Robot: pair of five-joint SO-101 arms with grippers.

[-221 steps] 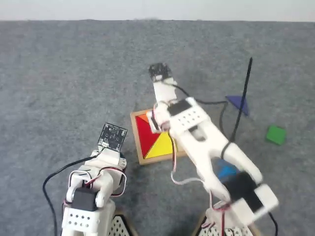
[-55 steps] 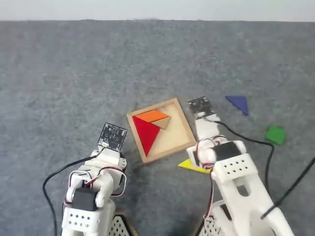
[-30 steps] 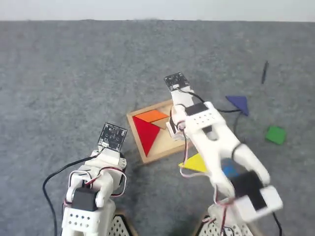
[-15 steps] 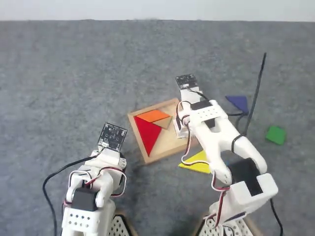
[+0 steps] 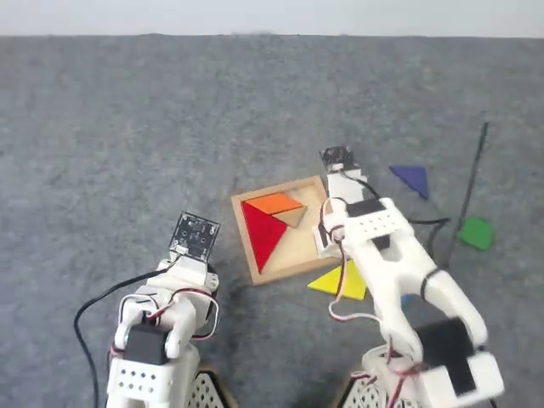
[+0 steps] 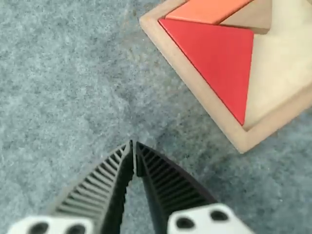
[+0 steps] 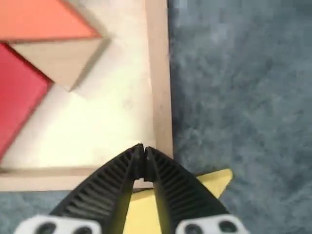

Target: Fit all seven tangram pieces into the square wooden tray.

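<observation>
High view overlooks; close wrist views share tray [image 7: 157, 73].

Grey cloth [image 5: 127, 110]; red triangle [image 5: 263, 231]; orange parallelogram [image 5: 276, 203]; yellow triangle [image 5: 327, 282]; blue triangle [image 5: 412, 178]; green square [image 5: 476, 233]

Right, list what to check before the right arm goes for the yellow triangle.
1. Right gripper carries nothing: ok, it is empty.
2. Right gripper open for a grasp: not ok, it is shut.
3. Yellow triangle within easy reach: ok, it lies on the mat just outside the tray corner, under the gripper.
4. Room in the tray: ok, bare floor shows beside the red triangle.
5. Left gripper out of the way: ok, shut over the mat, off the tray.
6. All seven pieces located: cannot tell; the blue triangle and green square lie out on the mat.
</observation>
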